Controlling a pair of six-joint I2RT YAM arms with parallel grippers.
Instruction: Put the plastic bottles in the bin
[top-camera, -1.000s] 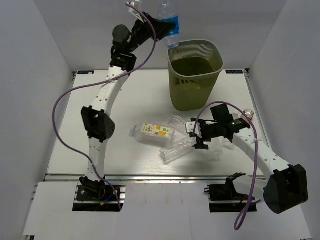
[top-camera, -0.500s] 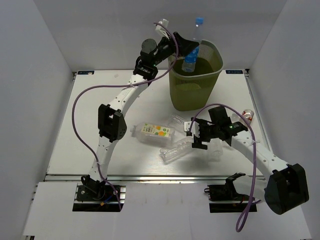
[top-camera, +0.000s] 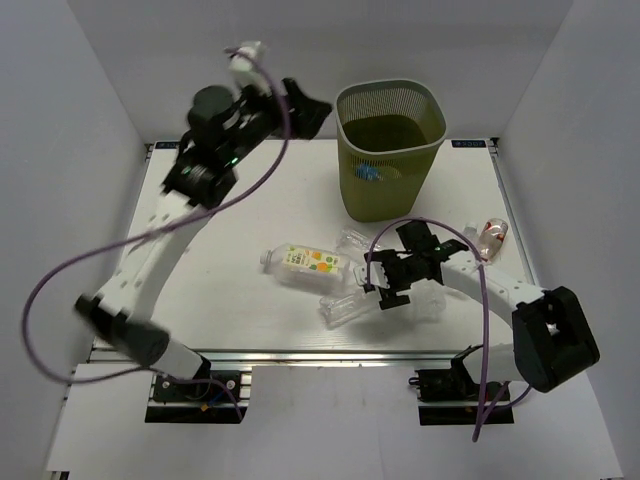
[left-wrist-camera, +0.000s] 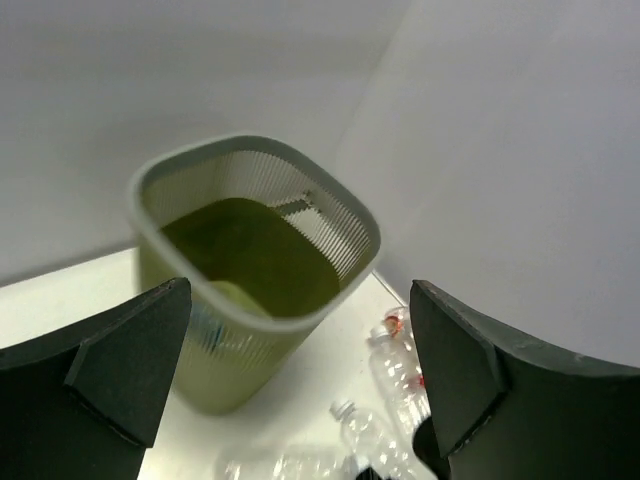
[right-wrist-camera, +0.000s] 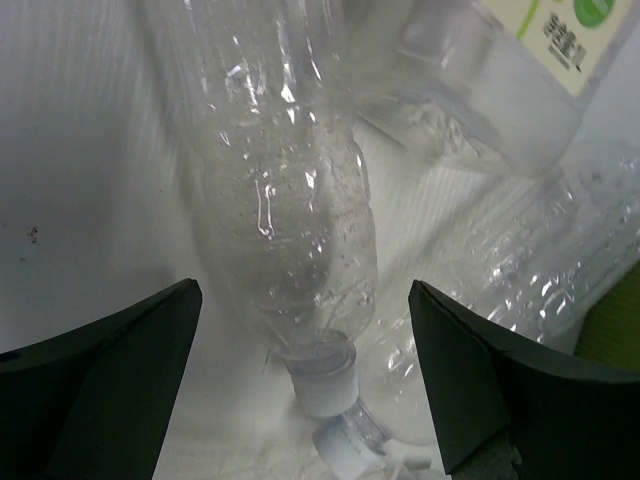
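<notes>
The olive-green bin (top-camera: 432, 118) stands at the back of the table, and a blue-labelled bottle (top-camera: 368, 172) shows through its perforated wall. My left gripper (top-camera: 312, 112) hangs open and empty in the air just left of the bin's rim (left-wrist-camera: 335, 190). On the table lie a labelled bottle (top-camera: 308, 262), clear bottles (top-camera: 348, 305) and a red-capped one (top-camera: 492, 232). My right gripper (top-camera: 385, 285) is open low over a clear bottle (right-wrist-camera: 290, 200) with a white cap (right-wrist-camera: 325, 385), one finger on each side, not touching.
Another clear bottle (top-camera: 432, 302) lies under the right arm's wrist, and one more (top-camera: 355, 242) lies beyond the gripper. The left arm's purple cable (top-camera: 60, 270) loops wide over the table's left side. White walls close in the table.
My left gripper opened above the bin, the blue-labelled bottle dropped in, and the arm swung back left. The right gripper shifted slightly left over the clear bottle.
</notes>
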